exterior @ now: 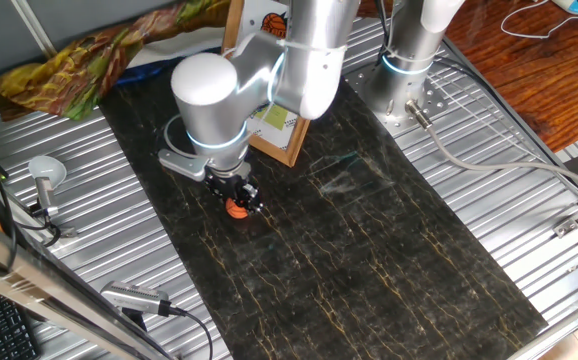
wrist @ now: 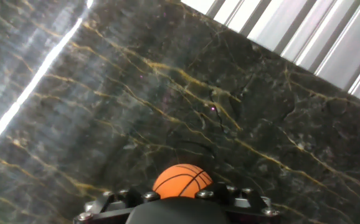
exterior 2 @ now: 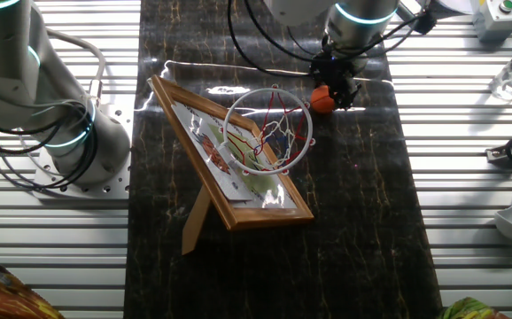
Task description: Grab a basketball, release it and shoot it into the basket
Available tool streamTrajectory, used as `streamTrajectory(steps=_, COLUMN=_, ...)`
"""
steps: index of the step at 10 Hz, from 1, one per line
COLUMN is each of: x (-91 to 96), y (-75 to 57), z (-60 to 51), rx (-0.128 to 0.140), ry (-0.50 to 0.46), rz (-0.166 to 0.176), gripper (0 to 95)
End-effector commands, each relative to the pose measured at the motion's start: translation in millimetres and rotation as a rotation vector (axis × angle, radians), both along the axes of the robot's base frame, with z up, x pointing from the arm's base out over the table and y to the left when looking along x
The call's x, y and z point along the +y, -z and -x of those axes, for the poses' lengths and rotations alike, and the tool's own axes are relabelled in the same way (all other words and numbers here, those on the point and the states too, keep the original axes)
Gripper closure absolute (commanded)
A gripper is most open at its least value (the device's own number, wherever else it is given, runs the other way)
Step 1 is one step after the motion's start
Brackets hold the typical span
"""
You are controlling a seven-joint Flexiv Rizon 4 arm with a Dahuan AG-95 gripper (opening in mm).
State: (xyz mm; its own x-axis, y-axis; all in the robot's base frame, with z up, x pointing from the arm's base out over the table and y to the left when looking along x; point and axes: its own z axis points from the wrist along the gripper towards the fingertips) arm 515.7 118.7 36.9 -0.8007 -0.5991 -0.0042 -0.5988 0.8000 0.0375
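Half the basketball (wrist: 182, 181) hides behind the gripper (exterior: 239, 203), whose finger spacing I cannot make out.

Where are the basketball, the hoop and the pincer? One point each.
basketball (wrist: 182, 180): hand view, middle of its orange surface, on the seam lines.
hoop (exterior 2: 267, 127): the other fixed view, on the net inside the ring.
pincer (exterior: 237, 199): one fixed view, between the dark fingertips just above the ball.

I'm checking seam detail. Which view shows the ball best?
The hand view: the ball shows larger there, seams clear, just ahead of the claw. In both fixed views it is a small orange spot partly hidden under the claw.
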Motion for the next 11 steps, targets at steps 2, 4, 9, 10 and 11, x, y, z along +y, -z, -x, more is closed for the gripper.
streamTrajectory(steps=2, x=-1.0, y=0.9, z=-0.1, rx=0.0, ry=0.017, rz=0.005, gripper=95.0)
streamTrajectory(steps=4, x=-1.4, y=-1.8, z=-0.4, rx=0.007, ry=0.026, rz=0.003, gripper=95.0)
streamTrajectory(steps=9, x=-3.7, y=-21.6, z=-1.9, rx=0.024, ry=0.02, rz=-0.001, gripper=95.0)
streamTrajectory(steps=10, x=-4.4, y=-31.8, z=-2.2, rx=0.03, ry=0.017, rz=-0.003, gripper=95.0)
streamTrajectory(steps=11, x=-4.7, y=-42.1, z=-2.1, rx=0.035, ry=0.015, rz=-0.004, gripper=95.0)
